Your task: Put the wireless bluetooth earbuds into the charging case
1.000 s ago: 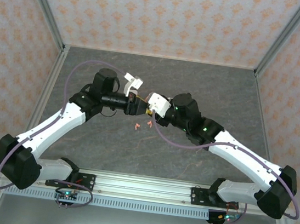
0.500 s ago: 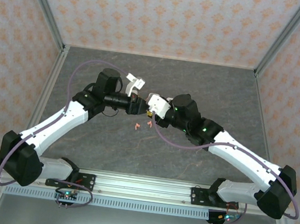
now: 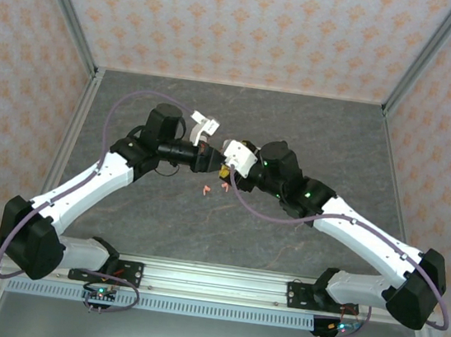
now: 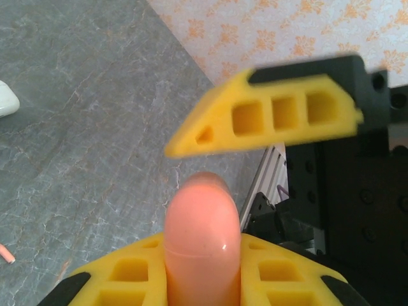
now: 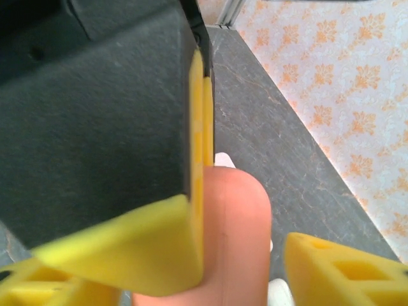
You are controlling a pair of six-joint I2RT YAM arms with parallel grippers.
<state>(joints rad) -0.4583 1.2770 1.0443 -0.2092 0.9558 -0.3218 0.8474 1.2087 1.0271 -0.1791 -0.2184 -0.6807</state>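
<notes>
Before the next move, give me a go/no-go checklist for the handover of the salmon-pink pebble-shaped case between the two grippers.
1. Left gripper shut on the salmon-pink pebble-shaped plastic case: ok.
2. Right gripper jaws open, one finger clear of the case: ok.
3. Case lid open for loading: not ok, the seam looks closed.
4. Two salmon-pink stemmed earbuds lying free on the grey stone-patterned table: ok.
5. Which way the case's hinge faces: cannot tell.

Pale walls with orange floral motifs close the far, left and right sides (metal posts at the corners). The tabletop is grey, marbled, evenly lit.
</notes>
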